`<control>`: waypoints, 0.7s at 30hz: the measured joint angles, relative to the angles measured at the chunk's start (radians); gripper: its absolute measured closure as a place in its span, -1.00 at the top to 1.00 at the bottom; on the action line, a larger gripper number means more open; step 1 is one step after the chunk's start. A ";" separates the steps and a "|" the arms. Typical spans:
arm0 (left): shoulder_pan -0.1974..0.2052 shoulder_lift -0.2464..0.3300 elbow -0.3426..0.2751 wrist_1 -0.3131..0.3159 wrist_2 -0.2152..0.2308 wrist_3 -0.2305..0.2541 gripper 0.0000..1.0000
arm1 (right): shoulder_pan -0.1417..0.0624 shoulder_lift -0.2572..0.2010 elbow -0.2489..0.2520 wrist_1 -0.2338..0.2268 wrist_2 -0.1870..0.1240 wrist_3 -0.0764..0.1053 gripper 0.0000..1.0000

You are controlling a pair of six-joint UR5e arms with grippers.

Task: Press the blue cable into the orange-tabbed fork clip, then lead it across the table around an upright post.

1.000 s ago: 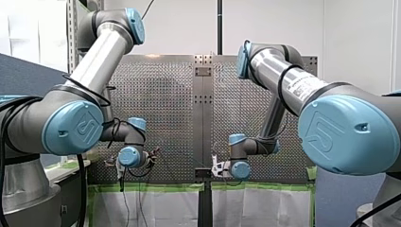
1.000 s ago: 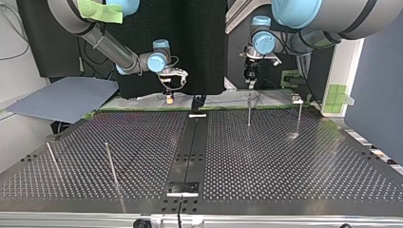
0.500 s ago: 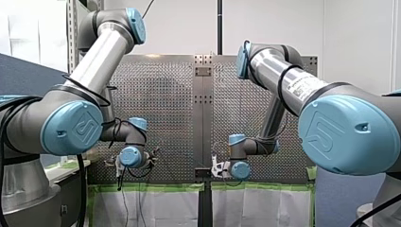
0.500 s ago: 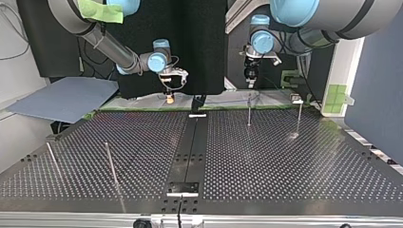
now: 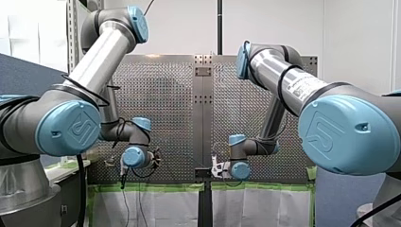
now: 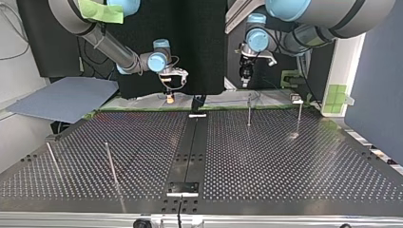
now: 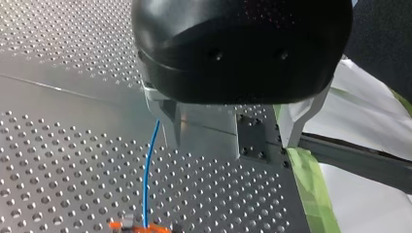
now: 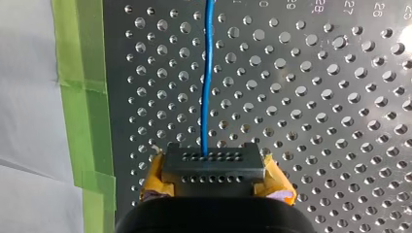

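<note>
— Cable (image 8: 208, 73) position, please?
— Your right gripper (image 8: 213, 158) pinches it; it also reaches the orange clip (image 7: 141, 227) ahead of your left gripper (image 7: 231, 141), whose fingers stand apart.

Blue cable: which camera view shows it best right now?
Right wrist view: the blue cable runs clearly ahead from the jaws. Left wrist view shows a thin stretch reaching the orange-tabbed clip; top view barely hints at it, front view not at all.
</note>
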 joint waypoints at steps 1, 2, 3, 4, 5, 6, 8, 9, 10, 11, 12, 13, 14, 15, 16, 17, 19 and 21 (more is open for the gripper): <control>-0.003 0.000 0.003 0.000 0.000 0.000 0.98 | 0.000 0.000 0.000 0.000 -0.001 0.000 -1.00; -0.007 0.000 0.008 -0.001 0.000 0.001 0.98 | 0.000 0.001 0.000 -0.001 -0.003 0.000 -1.00; -0.011 0.000 0.012 -0.003 -0.001 0.001 0.98 | 0.000 0.001 0.000 -0.001 -0.004 0.000 -1.00; -0.015 0.000 0.018 -0.005 -0.001 0.001 0.98 | 0.001 0.001 0.000 -0.001 -0.005 0.000 -1.00; -0.021 0.000 0.027 -0.010 -0.001 0.002 0.98 | 0.001 0.002 0.000 -0.001 -0.006 0.000 -1.00; -0.026 0.000 0.035 -0.013 -0.002 0.002 0.98 | 0.001 0.002 0.000 -0.001 -0.006 0.000 -1.00; -0.037 0.000 0.055 -0.021 -0.002 0.001 0.98 | 0.001 0.003 0.000 -0.001 -0.007 0.000 -1.00; -0.041 0.000 0.063 -0.024 -0.002 0.001 0.98 | 0.001 0.004 0.000 -0.001 -0.007 -0.001 -1.00; -0.046 0.000 0.071 -0.026 -0.003 0.001 0.98 | 0.001 0.006 0.000 -0.002 -0.007 -0.002 -1.00; -0.051 0.000 0.081 -0.030 -0.006 0.001 0.98 | 0.002 0.008 0.000 -0.002 -0.007 -0.002 -1.00; -0.055 0.000 0.089 -0.034 -0.009 0.001 0.98 | 0.002 0.010 0.000 -0.002 -0.007 -0.002 -1.00; -0.058 0.000 0.097 -0.037 -0.014 0.000 0.98 | 0.002 0.014 -0.001 -0.002 -0.007 -0.003 -1.00; -0.063 0.000 0.108 -0.041 -0.022 -0.001 0.98 | 0.003 0.018 -0.001 -0.003 -0.008 -0.003 -1.00; -0.066 0.000 0.115 -0.044 -0.029 -0.002 0.98 | 0.003 0.021 -0.001 -0.003 -0.008 -0.003 -1.00; -0.069 0.000 0.123 -0.047 -0.036 -0.004 0.98 | 0.003 0.024 -0.001 -0.003 -0.009 -0.002 -1.00; -0.073 0.000 0.134 -0.053 -0.046 -0.006 0.98 | 0.003 0.026 -0.002 -0.003 -0.009 -0.003 -1.00; -0.078 -0.001 0.149 -0.063 -0.061 -0.009 0.98 | 0.002 0.029 -0.006 0.002 -0.009 -0.004 -1.00; -0.081 -0.001 0.165 -0.076 -0.077 -0.011 0.98 | 0.003 0.029 -0.012 0.007 -0.008 -0.005 -1.00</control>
